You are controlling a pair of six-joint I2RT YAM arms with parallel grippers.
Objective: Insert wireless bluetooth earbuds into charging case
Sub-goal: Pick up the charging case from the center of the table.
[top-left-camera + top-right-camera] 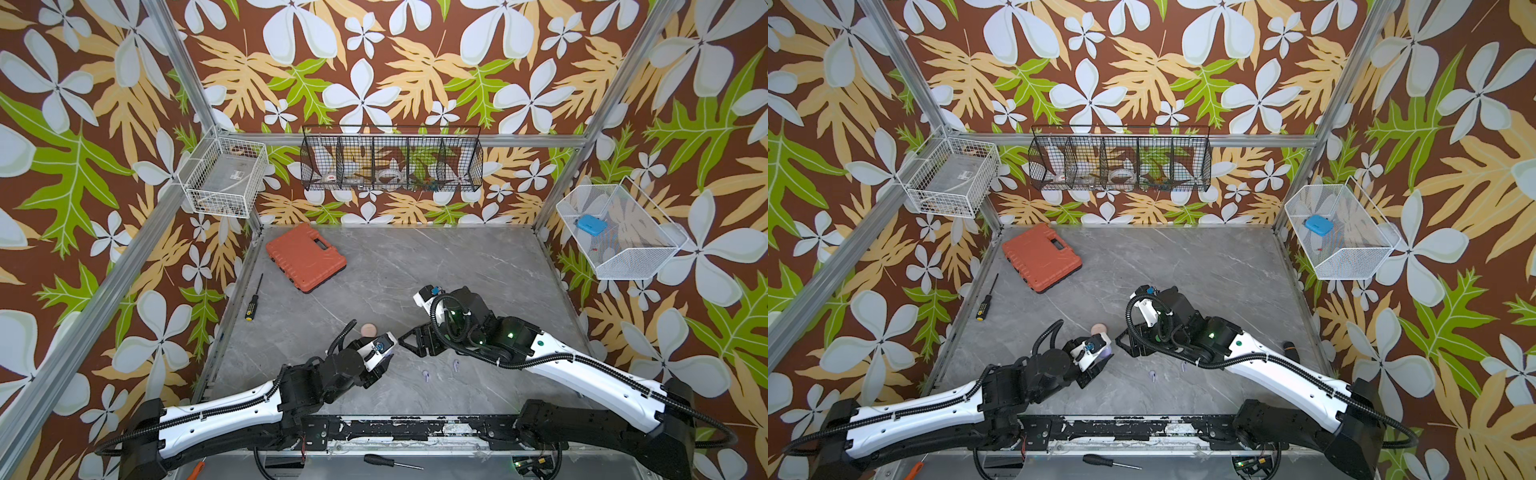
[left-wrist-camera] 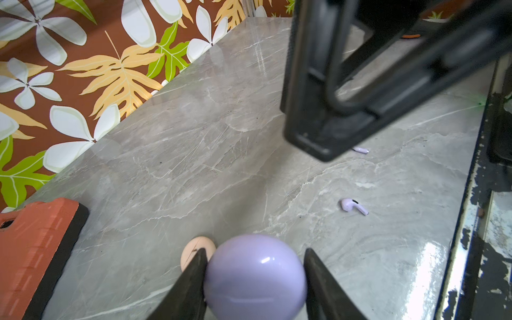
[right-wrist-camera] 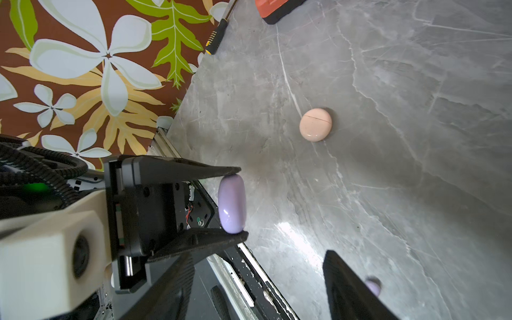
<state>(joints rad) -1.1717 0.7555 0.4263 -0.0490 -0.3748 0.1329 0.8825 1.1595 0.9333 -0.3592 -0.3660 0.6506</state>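
Observation:
My left gripper is shut on a closed round lavender charging case, a finger on each side, held edge-on well above the table. A closed pink case lies just behind it on the table. Two lavender earbuds lie loose on the marble near the front edge, to the right of the left gripper; the left wrist view shows both. My right gripper faces the lavender case from the right, open and empty, with one earbud just beyond a finger.
An orange tool case lies at the back left, with a black-and-yellow screwdriver by the left wall. Wire baskets hang on the walls. The scuffed metal rail runs along the front edge.

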